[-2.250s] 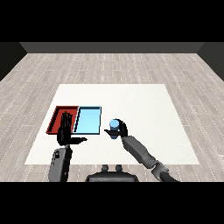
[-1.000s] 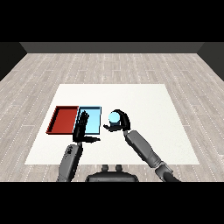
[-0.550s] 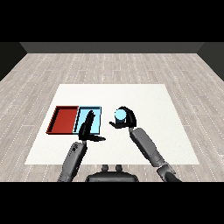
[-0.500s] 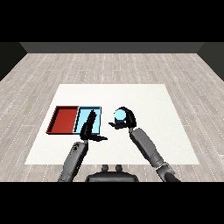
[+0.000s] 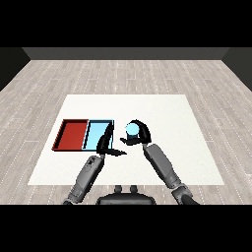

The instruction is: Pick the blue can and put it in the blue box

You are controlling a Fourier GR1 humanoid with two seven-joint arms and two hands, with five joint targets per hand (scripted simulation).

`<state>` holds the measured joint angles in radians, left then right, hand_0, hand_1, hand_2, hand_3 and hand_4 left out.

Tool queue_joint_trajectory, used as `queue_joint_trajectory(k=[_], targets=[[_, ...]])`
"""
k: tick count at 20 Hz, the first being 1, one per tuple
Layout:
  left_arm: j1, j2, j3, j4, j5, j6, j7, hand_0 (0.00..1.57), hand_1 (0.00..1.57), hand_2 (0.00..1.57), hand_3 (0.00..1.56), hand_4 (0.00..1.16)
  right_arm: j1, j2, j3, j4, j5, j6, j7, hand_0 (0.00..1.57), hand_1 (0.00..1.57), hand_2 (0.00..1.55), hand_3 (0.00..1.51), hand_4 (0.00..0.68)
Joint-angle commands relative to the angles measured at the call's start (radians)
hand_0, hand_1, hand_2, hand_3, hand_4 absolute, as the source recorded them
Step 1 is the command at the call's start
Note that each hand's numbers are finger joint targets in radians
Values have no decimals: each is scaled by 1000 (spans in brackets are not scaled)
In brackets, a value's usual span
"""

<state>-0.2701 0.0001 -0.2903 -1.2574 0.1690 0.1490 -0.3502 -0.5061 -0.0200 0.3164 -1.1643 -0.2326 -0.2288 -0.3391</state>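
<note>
My right hand is curled round the blue can, held just right of the blue tray for the handover, while my left hand, fingers straight, hovers over that tray's near-right edge.

One view only, from my head, looking down and forward across the white table. My forearms come in from the lower corners; the whole tabletop fits, wooden floor stretching far beyond.
</note>
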Motion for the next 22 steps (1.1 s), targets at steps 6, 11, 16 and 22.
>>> queue_joint_trajectory(k=[6,11,16,22], targets=[[-71,0,-18,173,32,8,-42,0,0,0,0,0,-6,19,-13,-84,45,23,73,1405,1405,1440,1404,674],[-146,0,-140,256,138,112,-90,0,0,0,0,0,29,20,71,-146,32,-37,93,1394,1394,1453,1415,680],[-148,0,-210,242,193,168,-85,0,0,0,0,0,31,20,58,-97,49,7,36,1390,1390,1438,1401,659],[-177,0,-206,259,195,134,-84,0,0,0,0,0,40,20,91,-143,70,-25,76,1408,1408,1429,1391,651]])
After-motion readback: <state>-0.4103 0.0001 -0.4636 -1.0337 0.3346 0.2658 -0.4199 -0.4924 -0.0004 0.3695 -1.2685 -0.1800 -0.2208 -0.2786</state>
